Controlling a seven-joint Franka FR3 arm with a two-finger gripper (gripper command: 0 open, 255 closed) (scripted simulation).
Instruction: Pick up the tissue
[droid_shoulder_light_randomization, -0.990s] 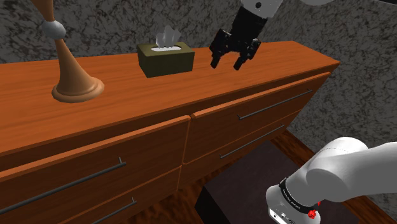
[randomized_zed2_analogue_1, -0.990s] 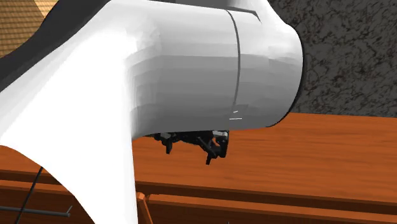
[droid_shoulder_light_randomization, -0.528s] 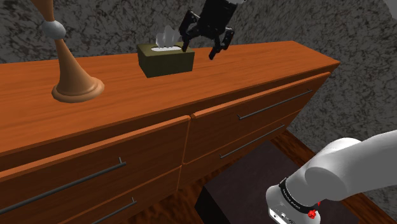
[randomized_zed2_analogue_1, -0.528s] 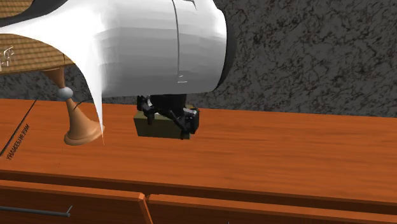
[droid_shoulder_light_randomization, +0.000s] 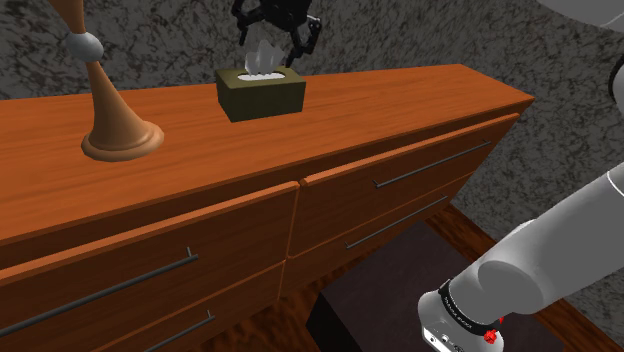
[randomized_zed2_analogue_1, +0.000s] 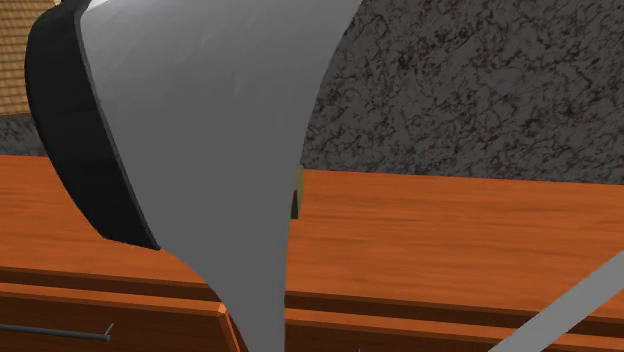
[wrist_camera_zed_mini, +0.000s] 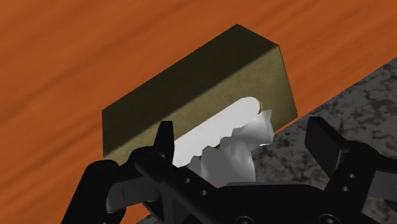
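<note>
An olive-green tissue box (droid_shoulder_light_randomization: 262, 93) stands on the wooden dresser top (droid_shoulder_light_randomization: 400, 100), close to the wall. A white tissue (droid_shoulder_light_randomization: 263, 60) sticks up from its slot. My black gripper (droid_shoulder_light_randomization: 271, 42) hangs open just above the box, one finger on each side of the tissue and not touching it. In the wrist view the tissue (wrist_camera_zed_mini: 232, 149) rises between the spread fingers (wrist_camera_zed_mini: 164, 137), with the box (wrist_camera_zed_mini: 191, 83) beneath. The second exterior view has my arm (randomized_zed2_analogue_1: 200, 150) across it, and a sliver of the box (randomized_zed2_analogue_1: 297, 190) shows at the arm's edge.
A tall turned wooden stand (droid_shoulder_light_randomization: 118, 128) rests on the dresser toward the shoulder view's left. A speckled grey wall (droid_shoulder_light_randomization: 480, 40) runs directly behind the box. Drawers with bar handles (droid_shoulder_light_randomization: 430, 165) face forward. My dark stand (droid_shoulder_light_randomization: 390, 300) sits on the floor below.
The gripper has swept toward the shoulder view's left, from beside the box to directly above it, straddling the tissue. The arm now blocks most of the second exterior view.
</note>
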